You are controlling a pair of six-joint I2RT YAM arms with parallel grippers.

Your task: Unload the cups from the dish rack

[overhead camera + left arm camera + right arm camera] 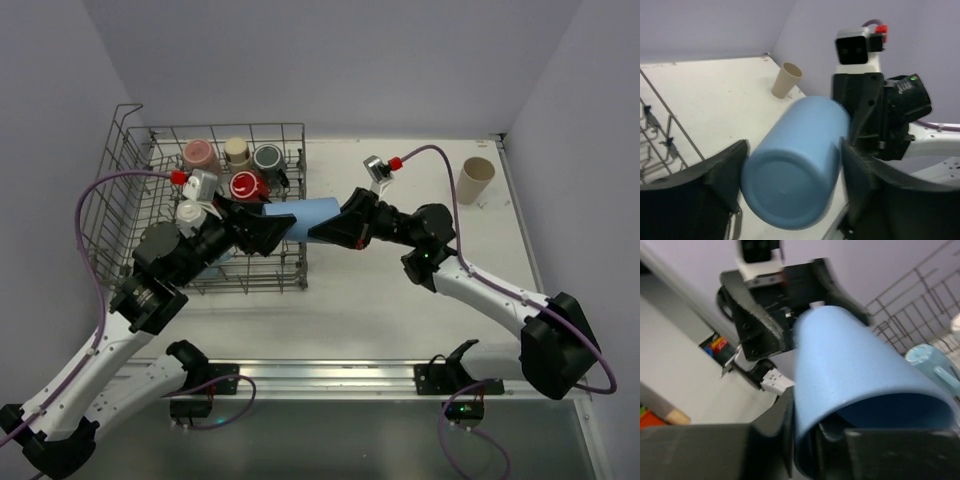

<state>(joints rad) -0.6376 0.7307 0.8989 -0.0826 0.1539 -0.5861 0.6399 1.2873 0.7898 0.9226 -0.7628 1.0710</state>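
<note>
While it lies on its side in the air, the smooth, light blue cylindrical tumbler [305, 220] is gripped at its open end. The left claw [262, 228] is opening around its closed base, with a dark finger [715, 175] beside each flank. The right claw [335, 232] faces it from the open end and pinches the rim wall, one finger [767, 440] outside and the other inside the mouth. The tumbler bridges the two claws above the right edge of the large grey wire dish rack [120, 175], which sits under and behind the left claw.

Just beyond the left claw, a glossy red mug [246, 184] stands in the rack. Farther back stands a row of three: a dusty pink cup [200, 153], a cream cup [237, 150] and a grey cup [267, 157]. A pale blue handled mug [930, 357] lies in the rack below the left claw. Well behind the right claw, a beige tapered cup [477, 178] stands mouth up on the white table [360, 300].
</note>
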